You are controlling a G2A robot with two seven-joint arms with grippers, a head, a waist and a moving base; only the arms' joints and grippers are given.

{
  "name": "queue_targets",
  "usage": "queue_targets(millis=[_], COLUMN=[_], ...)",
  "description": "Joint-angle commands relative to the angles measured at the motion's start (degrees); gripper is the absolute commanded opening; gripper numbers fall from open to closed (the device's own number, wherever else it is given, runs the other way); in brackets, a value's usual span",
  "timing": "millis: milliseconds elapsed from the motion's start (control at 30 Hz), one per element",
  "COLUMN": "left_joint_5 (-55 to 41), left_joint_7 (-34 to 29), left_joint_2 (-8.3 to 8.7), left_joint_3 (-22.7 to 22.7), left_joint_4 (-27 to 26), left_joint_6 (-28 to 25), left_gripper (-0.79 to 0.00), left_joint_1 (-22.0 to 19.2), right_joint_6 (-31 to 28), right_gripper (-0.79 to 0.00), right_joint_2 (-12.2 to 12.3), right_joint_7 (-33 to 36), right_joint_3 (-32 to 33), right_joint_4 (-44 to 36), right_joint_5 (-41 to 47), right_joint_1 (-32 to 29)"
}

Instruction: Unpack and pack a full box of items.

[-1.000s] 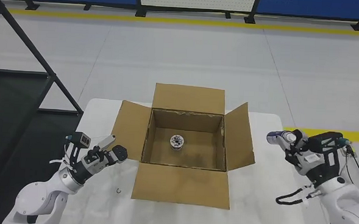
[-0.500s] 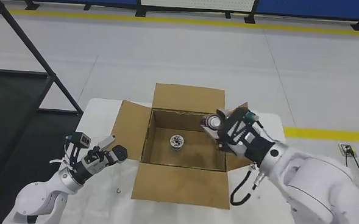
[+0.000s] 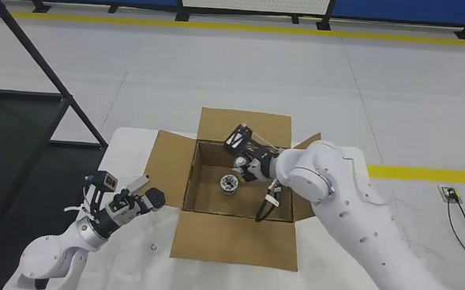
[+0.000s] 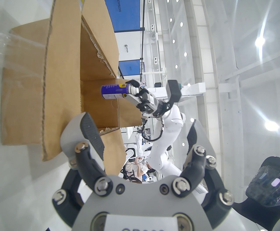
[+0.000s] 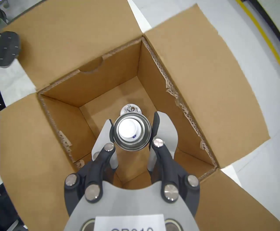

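Pinching can (image 5: 132,133) in right gripper (image 5: 133,124), over open box (image 5: 196,87) mouth, a little beyond small round item (image 5: 130,108) on box floor. Spread wide at left gripper (image 4: 140,125), off to box's side near outer flap, well apart from can.

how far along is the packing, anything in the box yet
Done: one small round item lies on the floor of the open box. In hand: the right gripper holds a spray can above the box opening. Left: lowering and releasing the can; the left gripper is open and empty beside the box.
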Motion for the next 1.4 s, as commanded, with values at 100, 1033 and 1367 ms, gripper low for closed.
queue_targets(millis=[100,1033,1367], left_joint_5=[0.00,0.00,0.00], left_joint_7=[0.00,0.00,0.00], left_joint_2=[0.00,0.00,0.00], left_joint_3=[0.00,0.00,0.00], left_joint_4=[0.00,0.00,0.00], left_joint_6=[0.00,0.00,0.00], left_gripper=[0.000,0.000,0.000], left_joint_1=[0.00,0.00,0.00], right_joint_6=[2.98,-3.98,-3.71], right_gripper=[-0.785,-0.323,0.000], right_joint_2=[-1.09,-1.49,-0.91], right_joint_7=[-6.75,-10.85,-10.63], right_joint_3=[-1.69,-0.56,1.18], right_joint_4=[8.25,13.89,9.47], right_joint_5=[-2.95,-4.43,-6.34], right_joint_1=[0.15,-3.77,-5.49])
